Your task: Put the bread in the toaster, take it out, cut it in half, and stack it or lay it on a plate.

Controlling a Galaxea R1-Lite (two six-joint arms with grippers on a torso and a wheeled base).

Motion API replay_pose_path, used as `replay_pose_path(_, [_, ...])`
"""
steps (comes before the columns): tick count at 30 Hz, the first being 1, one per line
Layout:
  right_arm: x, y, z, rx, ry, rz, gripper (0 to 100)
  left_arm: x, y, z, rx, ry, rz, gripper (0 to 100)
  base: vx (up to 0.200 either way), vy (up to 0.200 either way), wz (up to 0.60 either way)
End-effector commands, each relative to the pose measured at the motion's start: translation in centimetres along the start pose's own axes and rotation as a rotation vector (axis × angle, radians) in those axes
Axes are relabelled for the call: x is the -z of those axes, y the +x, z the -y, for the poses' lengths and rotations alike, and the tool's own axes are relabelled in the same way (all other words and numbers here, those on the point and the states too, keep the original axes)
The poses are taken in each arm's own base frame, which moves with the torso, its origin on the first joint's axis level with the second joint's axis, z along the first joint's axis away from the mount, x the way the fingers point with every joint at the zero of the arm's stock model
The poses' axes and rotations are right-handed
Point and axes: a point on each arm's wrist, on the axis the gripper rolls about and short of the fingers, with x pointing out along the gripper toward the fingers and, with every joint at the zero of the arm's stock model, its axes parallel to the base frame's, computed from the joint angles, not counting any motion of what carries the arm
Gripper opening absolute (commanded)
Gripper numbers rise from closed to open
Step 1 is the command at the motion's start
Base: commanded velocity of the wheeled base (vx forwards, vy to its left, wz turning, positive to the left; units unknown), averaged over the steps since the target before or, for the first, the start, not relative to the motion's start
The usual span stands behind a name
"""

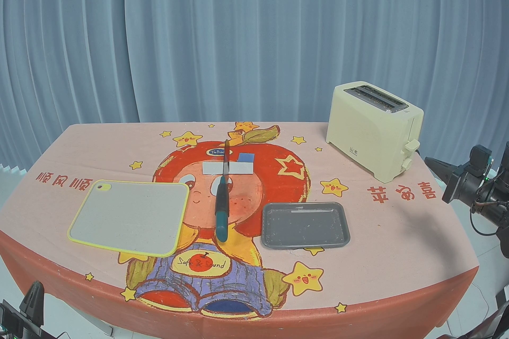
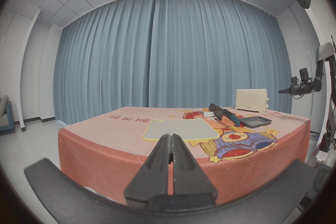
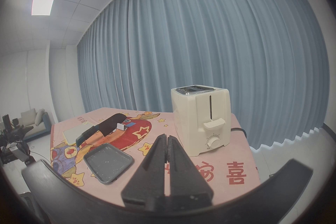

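Observation:
A cream two-slot toaster [image 1: 374,131] stands at the table's back right, lever side facing my right gripper [image 3: 167,137], which is shut and hangs off the table's right edge [image 1: 430,161]. A grey plate [image 1: 305,224] lies mid-table, in front of the toaster. A knife [image 1: 222,197] with a teal handle lies left of it, blade propped on a white block [image 1: 236,167]. A yellow-rimmed cutting board [image 1: 130,218] lies at the left. My left gripper [image 2: 171,135] is shut and empty, low in front of the table's near left corner [image 1: 33,292].
The cartoon tablecloth [image 1: 371,250] hangs over the table's curved front edge. A small blue piece [image 1: 245,157] sits behind the white block. A blue curtain [image 1: 254,27] closes off the back. The toaster's cord [image 3: 239,130] trails off its far side.

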Motion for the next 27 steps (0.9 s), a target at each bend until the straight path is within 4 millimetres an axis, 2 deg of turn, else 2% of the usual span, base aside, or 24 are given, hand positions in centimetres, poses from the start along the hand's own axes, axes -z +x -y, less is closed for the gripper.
replay_pose_path(1, [0.2,0.1,0.4,0.012,0.009,-0.009,0,0.5,0.0,0.0,-0.001,-0.001,-0.002,0,0.000,0.000,0.00])
replay_pose_path(18, [3.5,2.2,1.8,0.031,0.045,-0.149,0,0.5,0.0,0.0,-0.002,-0.001,-0.001,0,0.000,0.000,0.00])
replay_pose_path(27, [3.9,2.6,2.2,0.041,0.055,-0.167,0,0.5,0.0,0.0,-0.001,-0.001,-0.001,0,0.000,0.000,0.00])
